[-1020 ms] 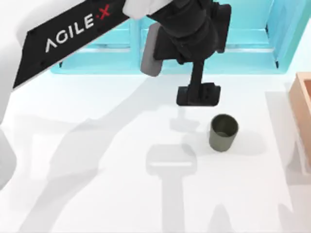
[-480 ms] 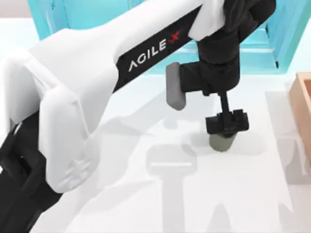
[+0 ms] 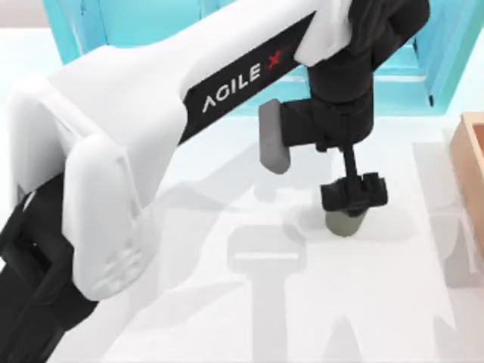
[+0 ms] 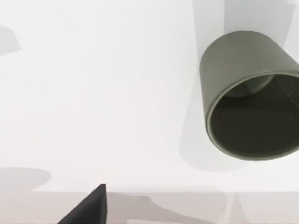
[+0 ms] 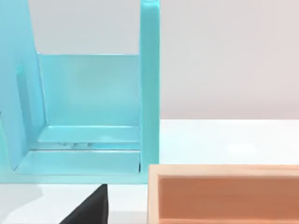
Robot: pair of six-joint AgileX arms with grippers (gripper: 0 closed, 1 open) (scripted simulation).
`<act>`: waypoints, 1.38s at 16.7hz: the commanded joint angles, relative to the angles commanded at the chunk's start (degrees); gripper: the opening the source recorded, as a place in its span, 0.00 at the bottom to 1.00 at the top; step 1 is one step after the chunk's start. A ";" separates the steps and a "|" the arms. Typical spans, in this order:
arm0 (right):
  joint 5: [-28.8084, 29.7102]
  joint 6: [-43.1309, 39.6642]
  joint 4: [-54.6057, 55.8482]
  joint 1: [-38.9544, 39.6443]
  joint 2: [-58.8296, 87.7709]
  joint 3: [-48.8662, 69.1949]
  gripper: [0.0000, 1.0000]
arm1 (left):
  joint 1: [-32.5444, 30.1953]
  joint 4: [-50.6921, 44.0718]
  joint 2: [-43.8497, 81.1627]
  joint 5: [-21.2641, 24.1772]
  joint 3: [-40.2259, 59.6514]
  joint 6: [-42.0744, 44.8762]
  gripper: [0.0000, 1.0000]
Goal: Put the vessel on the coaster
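Observation:
The vessel (image 3: 344, 224) is a small dark olive-grey cup standing upright on the white table, right of centre. My left gripper (image 3: 354, 195) hangs open just above it and covers its rim in the top view. In the left wrist view the vessel (image 4: 243, 88) lies off to one side, its mouth facing the camera and empty, and one dark fingertip (image 4: 88, 210) shows at the frame's edge, apart from the cup. The coaster is out of view. My right gripper is parked off the table's right side, with one fingertip (image 5: 91, 207) showing.
A teal rack (image 3: 393, 83) stands along the table's back edge, also seen in the right wrist view (image 5: 88, 112). A peach-coloured open box (image 3: 470, 170) sits at the right edge, close in front of the right wrist camera (image 5: 224, 196). My left arm's white link (image 3: 151, 144) spans the left half.
My left arm swung in from the back and carried its gripper right and down over the vessel. In the last half second it barely moved.

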 joint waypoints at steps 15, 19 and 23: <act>0.00 0.00 0.00 0.00 0.00 0.00 1.00 | -1.64 19.13 2.85 -0.20 -16.03 -1.56 0.85; 0.00 0.00 0.00 0.00 0.00 0.00 1.00 | -1.64 19.13 2.85 -0.20 -16.03 -1.56 0.55; 0.00 0.00 0.00 0.00 0.00 0.00 1.00 | -1.64 19.13 2.85 -0.20 -16.03 -1.56 0.25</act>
